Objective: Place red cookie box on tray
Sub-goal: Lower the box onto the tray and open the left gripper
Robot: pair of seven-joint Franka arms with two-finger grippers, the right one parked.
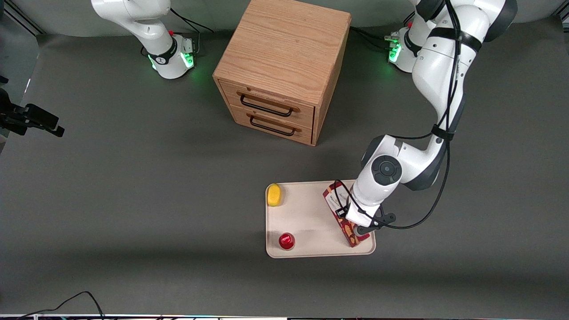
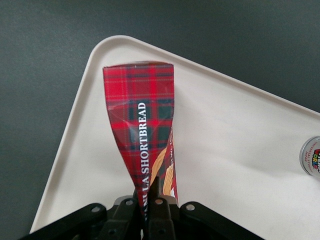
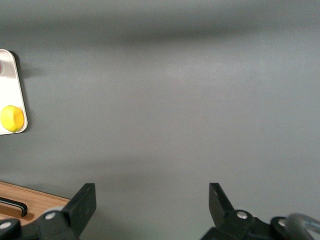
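The red cookie box [image 1: 350,235] is a long tartan box with cookie pictures, and it lies over the cream-white tray [image 1: 311,213], along the tray's edge toward the working arm's end. My gripper [image 1: 348,221] is above the box's middle, shut on it. In the left wrist view the two black fingers pinch the red cookie box [image 2: 142,115] at the gripper [image 2: 149,192], and the box wall is creased inward there. The box's end reaches close to a rounded corner of the tray [image 2: 225,150]. Whether the box rests on the tray surface I cannot tell.
A yellow fruit [image 1: 274,194] sits on the tray's corner farthest from the front camera, toward the parked arm's end. A small round red object [image 1: 286,241] stands on the nearer corner. A wooden two-drawer cabinet [image 1: 284,66] stands farther back. A black cable [image 1: 66,302] lies at the table's front edge.
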